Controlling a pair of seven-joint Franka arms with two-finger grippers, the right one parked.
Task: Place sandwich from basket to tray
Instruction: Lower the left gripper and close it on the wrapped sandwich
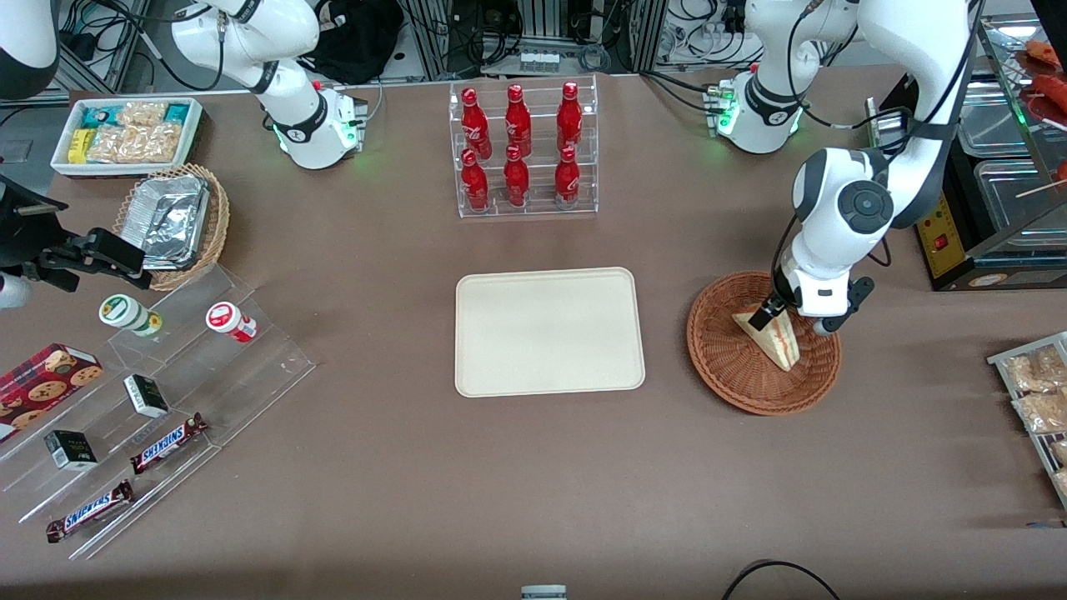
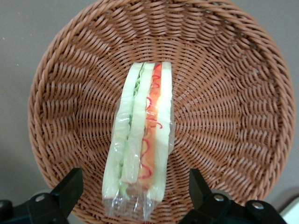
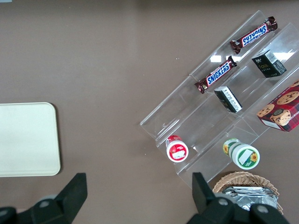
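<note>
The sandwich (image 1: 777, 340) (image 2: 140, 140), a clear-wrapped wedge with red, orange and green layers on its cut edge, lies in the reddish-brown wicker basket (image 1: 733, 375) (image 2: 233, 93). My gripper (image 1: 788, 317) (image 2: 135, 191) hangs low over the basket, open, with one black finger on each side of the sandwich's wrapped end and a gap between each finger and the bread. The cream tray (image 1: 549, 330) (image 3: 25, 140) lies flat beside the basket, toward the parked arm's end of the table, with nothing on it.
A clear rack of red bottles (image 1: 522, 150) stands farther from the front camera than the tray. A black appliance (image 1: 959, 233) sits close to the basket at the working arm's end. Bagged snacks (image 1: 1038, 392) lie nearby. Acrylic steps with candy bars (image 1: 167, 392) sit at the parked arm's end.
</note>
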